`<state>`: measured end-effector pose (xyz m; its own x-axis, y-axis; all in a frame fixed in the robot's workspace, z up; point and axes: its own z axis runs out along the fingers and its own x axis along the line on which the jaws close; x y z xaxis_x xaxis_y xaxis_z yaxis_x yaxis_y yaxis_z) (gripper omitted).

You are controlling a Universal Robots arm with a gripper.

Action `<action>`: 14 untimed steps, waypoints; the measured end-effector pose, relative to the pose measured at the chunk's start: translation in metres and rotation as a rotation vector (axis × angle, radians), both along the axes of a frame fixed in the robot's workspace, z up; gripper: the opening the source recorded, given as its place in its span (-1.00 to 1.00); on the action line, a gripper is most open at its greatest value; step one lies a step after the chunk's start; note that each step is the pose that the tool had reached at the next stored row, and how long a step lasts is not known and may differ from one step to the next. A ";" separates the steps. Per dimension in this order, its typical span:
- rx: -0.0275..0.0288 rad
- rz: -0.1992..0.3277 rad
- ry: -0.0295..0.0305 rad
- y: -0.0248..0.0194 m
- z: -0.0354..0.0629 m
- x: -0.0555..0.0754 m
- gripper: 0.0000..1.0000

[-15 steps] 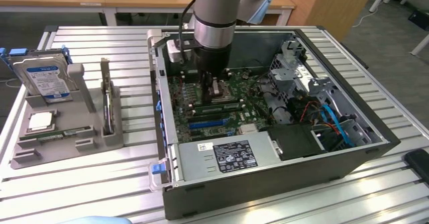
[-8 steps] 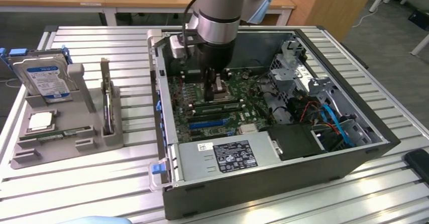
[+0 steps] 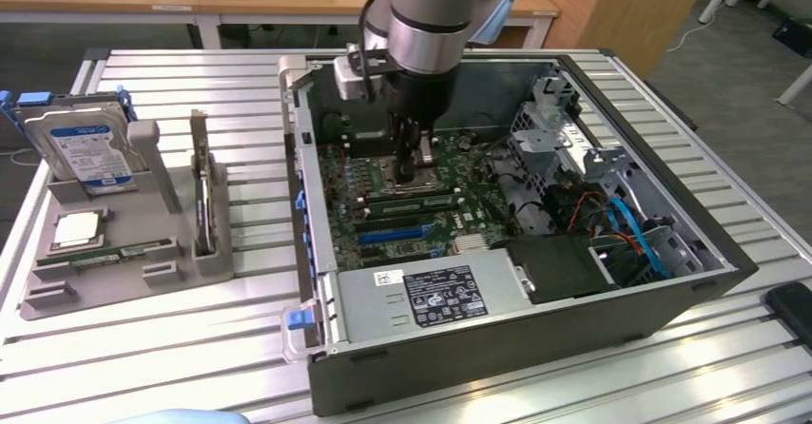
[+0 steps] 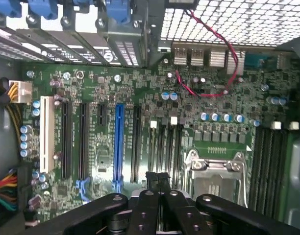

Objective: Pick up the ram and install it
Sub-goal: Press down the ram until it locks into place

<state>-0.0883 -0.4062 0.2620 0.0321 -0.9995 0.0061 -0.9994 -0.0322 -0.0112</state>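
Beside the open case (image 3: 508,348), one ram stick (image 3: 200,191), (image 3: 121,253); inside it, fingers (image 4: 157,177) clenched, empty.

No wording can be read anywhere. The power supply (image 3: 425,300), at the case end away from the claw (image 3: 409,179), carries a black label (image 3: 443,296) with white print and marks, plus a small white sticker (image 3: 384,277), both too small to make out. The hard drive (image 3: 87,148), outside the case and well off to the claw's side, bears a blue-and-white label (image 3: 91,153), also unreadable.
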 end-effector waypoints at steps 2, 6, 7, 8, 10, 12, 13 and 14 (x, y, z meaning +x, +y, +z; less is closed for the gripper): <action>0.0065 0.000 0.0021 0.0000 0.0035 0.003 -0.80; 0.0194 0.000 0.0097 0.0000 0.0110 0.010 -0.80; 0.0220 0.000 0.0129 0.0000 0.0131 0.012 -0.80; 0.0241 0.000 0.0164 0.0000 0.0151 0.014 -0.80; 0.0276 0.000 0.0243 0.0000 0.0191 0.017 -0.80; 0.0309 0.000 0.0330 0.0000 0.0231 0.020 -0.80; 0.0326 0.000 0.0376 0.0000 0.0250 0.022 -0.80; 0.0347 0.000 0.0427 0.0000 0.0270 0.023 -0.80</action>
<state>-0.0651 -0.4062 0.2890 0.0313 -0.9991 -0.0300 -0.9990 -0.0322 0.0304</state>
